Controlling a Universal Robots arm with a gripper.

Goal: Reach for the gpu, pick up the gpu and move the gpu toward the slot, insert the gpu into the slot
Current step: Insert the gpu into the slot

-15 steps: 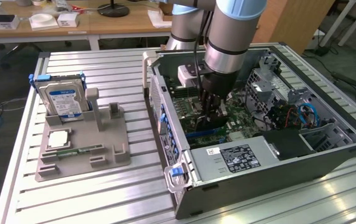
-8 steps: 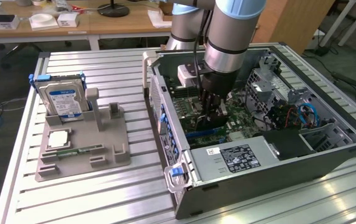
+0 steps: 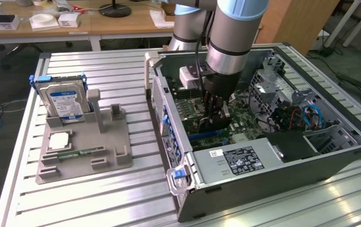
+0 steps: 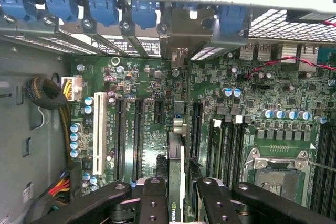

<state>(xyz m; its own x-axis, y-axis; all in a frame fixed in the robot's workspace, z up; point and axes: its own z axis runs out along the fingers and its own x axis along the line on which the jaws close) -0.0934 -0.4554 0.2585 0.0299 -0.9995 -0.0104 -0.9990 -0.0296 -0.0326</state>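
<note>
- Arm (image 3: 227,42) reaches down into the open computer case (image 3: 262,175); the jaws are low over the motherboard (image 3: 187,99), near the middle of the case.
- Jaws pinching the gpu (image 4: 176,174): one black finger (image 4: 151,203) on each flat side, card held edge-on and upright.
- Gpu sits inside the case, its long edge running toward the case's rear wall with the blue bracket clips (image 4: 105,9).
- Slot (image 4: 178,111): a blue end shows just beyond the card's far end, in line with it. The rest lies under the card; cannot tell whether the card is seated or just above.
- Black slots (image 4: 130,135) lie beside the card; the processor socket (image 4: 275,169) is on its other side.
- Outside the case, on the tabletop (image 3: 104,198): grey holder (image 3: 85,151) with a hard drive (image 3: 66,101) upright in it.
</note>
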